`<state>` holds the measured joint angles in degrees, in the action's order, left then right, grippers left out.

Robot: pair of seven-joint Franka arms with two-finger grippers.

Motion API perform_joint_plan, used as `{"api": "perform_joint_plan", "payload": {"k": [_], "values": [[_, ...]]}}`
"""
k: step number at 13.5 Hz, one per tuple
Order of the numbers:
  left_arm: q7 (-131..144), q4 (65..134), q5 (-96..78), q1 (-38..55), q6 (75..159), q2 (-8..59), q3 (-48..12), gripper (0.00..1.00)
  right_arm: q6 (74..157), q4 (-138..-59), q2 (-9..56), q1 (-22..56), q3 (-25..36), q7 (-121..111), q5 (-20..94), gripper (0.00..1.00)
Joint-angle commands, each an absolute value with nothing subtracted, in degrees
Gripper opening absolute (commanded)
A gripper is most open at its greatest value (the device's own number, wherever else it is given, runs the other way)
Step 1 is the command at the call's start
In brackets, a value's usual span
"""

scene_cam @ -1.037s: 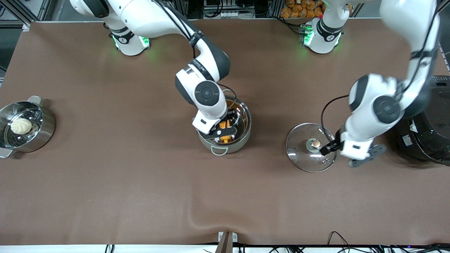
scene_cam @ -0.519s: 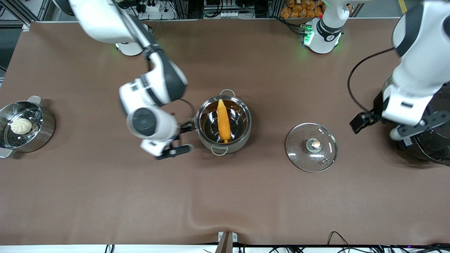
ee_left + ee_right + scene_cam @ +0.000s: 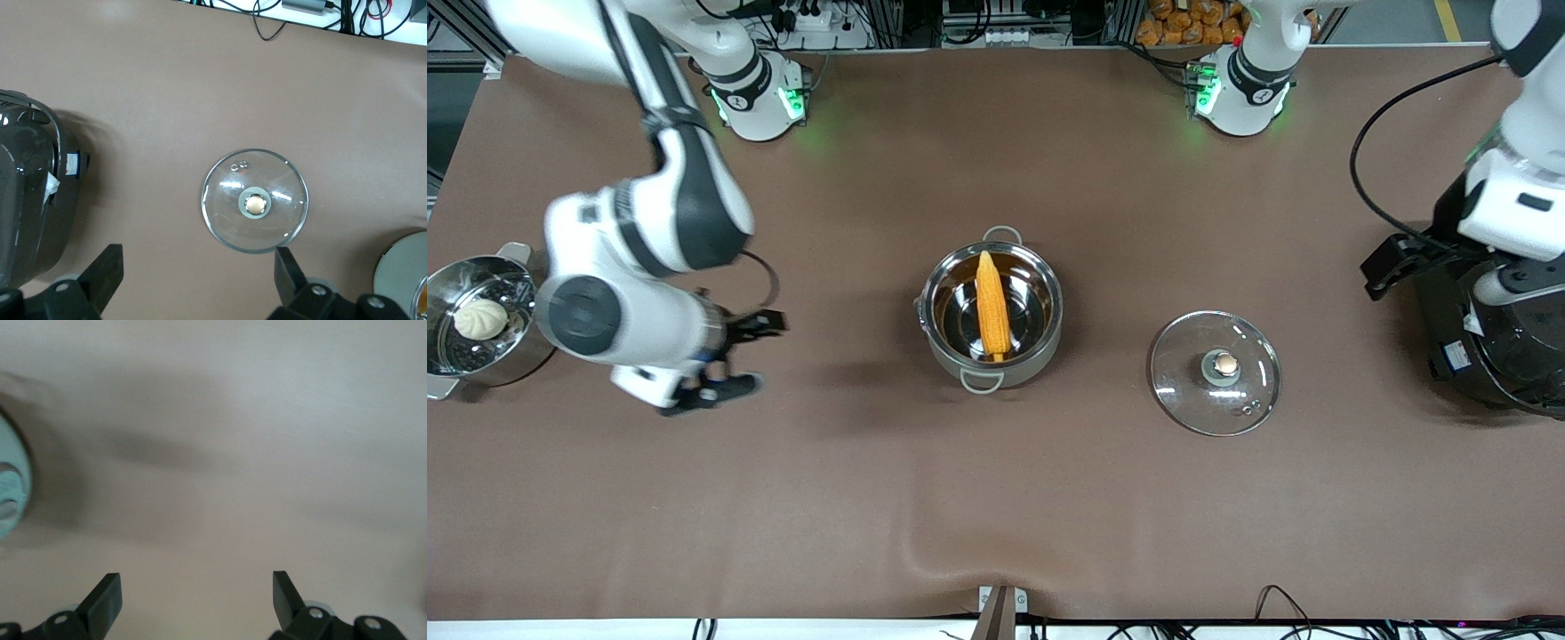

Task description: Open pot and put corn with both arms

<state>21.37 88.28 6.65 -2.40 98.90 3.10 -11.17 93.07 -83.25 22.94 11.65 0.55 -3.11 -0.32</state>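
Observation:
The steel pot (image 3: 1044,331) stands open at the table's middle. The yellow-orange corn (image 3: 992,303) lies inside it, leaning on the rim. The glass lid (image 3: 1216,396) with its metal knob (image 3: 1224,363) lies flat on the cloth beside the pot, toward the left arm's end. My right gripper (image 3: 751,354) is open and empty over bare cloth between the pot and the steamer pot. My left gripper (image 3: 1445,274) is open and empty over the black cooker's edge. In the left wrist view the lid (image 3: 255,175) lies past the open gripper (image 3: 197,273); the right wrist view shows its open gripper (image 3: 197,593) over bare cloth.
A steel steamer pot (image 3: 534,342) with a white bun (image 3: 479,318) stands at the right arm's end. A big black cooker (image 3: 1507,356) stands at the left arm's end, also in the left wrist view (image 3: 27,207). The brown cloth bulges near the front edge (image 3: 951,556).
The right gripper let the corn go in the pot and swung away toward the steamer pot. The left gripper left the lid on the table and drew back over the cooker.

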Motion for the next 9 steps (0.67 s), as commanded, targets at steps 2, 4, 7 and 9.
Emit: {"api": "perform_joint_plan", "payload": {"k": [2, 4, 7, 9], "values": [[15.84, 89.12, 5.36, -0.26, 97.56, 0.79, -7.65, 1.0, 93.34, -92.37, 10.48, 4.5, -0.79, -4.22, -1.41, 1.0], [15.73, 88.86, 4.92, -0.7, 96.6, 0.7, -7.64, 1.0, 92.73, -93.25, 6.96, 2.03, -0.79, -8.06, -1.32, 1.0], [15.73, 87.45, 4.83, -0.7, 94.05, 0.88, -7.73, 1.0, 89.05, -93.16, 1.95, -0.7, -0.62, -11.43, -0.35, 1.0], [15.21, 87.45, 3.09, -0.88, 92.56, 0.88, -7.65, 1.0, 87.11, -93.25, -0.78, -0.7, -0.53, -10.73, -0.35, 1.0]]}}
